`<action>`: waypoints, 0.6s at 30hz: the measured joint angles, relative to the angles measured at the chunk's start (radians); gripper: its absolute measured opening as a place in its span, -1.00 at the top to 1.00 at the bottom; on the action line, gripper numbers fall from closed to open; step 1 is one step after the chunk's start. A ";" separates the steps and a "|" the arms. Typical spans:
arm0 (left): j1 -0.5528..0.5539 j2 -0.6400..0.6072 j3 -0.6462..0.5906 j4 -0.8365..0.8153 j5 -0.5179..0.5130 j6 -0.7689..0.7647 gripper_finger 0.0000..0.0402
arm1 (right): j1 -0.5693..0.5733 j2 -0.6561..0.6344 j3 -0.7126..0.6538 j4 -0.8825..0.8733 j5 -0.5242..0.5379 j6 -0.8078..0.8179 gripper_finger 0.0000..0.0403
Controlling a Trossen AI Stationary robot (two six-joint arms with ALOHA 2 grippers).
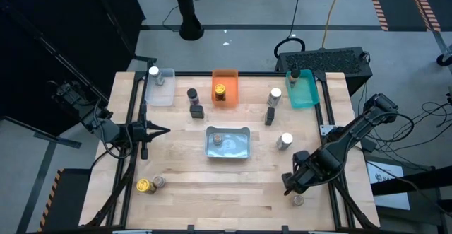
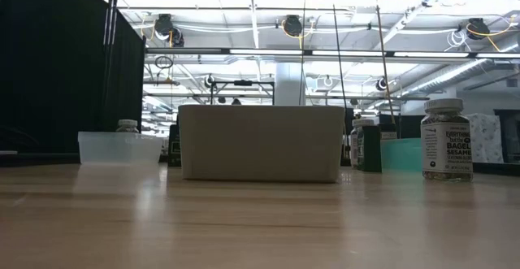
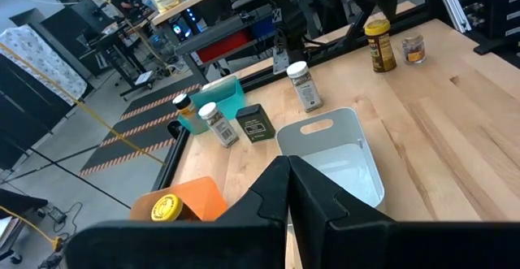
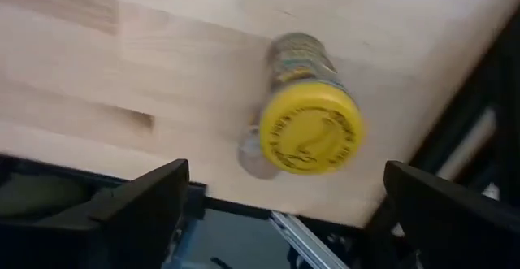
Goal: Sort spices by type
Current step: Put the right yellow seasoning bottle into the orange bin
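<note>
The right gripper (image 1: 293,181) hangs over the lower right part of the pale wooden table (image 1: 233,191) in the high view. Its jaws stand wide apart and hold nothing; the right wrist view shows one dark finger (image 4: 154,192) at each side with two jars in view between them.

The thing it is lined up on is a small cylindrical spice jar with a gold-yellow lid (image 4: 307,131). The jar stands upright, so its long axis points up at the wrist camera, which looks almost straight onto the lid. It sits ahead of the jaws, within the gap between the fingers but nearer one finger than the other, and close to the table's edge rail. In the high view the gripper itself hides it.

A smaller clear jar with a greyish lid (image 1: 299,200) stands just beside the yellow-lidded one, possibly touching it. By my reading, a straight descent needs the gap centred on the yellow lid, or a finger may strike this neighbour.

The left gripper (image 1: 161,129) waits at the left middle of the high view, jaws together, far from this jar; the right arm is clearly the nearer.
</note>
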 joint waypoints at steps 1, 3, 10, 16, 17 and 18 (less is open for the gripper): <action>0.000 0.000 0.000 0.000 0.000 0.000 0.92 | 0.000 0.000 0.000 0.010 0.019 -0.004 -0.98; 0.000 0.000 0.000 0.000 0.000 0.000 0.92 | -0.001 0.000 0.000 0.016 0.051 0.003 -0.97; 0.000 0.000 0.000 0.000 0.000 0.000 0.92 | 0.006 0.006 0.001 -0.011 0.082 -0.005 -0.97; 0.000 0.000 0.000 0.000 0.000 0.000 0.92 | 0.028 0.015 0.002 -0.057 0.065 0.028 -0.97; 0.000 0.000 0.000 0.000 0.000 0.000 0.92 | 0.035 0.022 0.002 -0.068 0.063 0.037 -0.97; 0.000 0.000 0.000 0.000 0.000 -0.001 0.92 | 0.041 0.026 0.002 -0.074 0.061 0.044 -0.97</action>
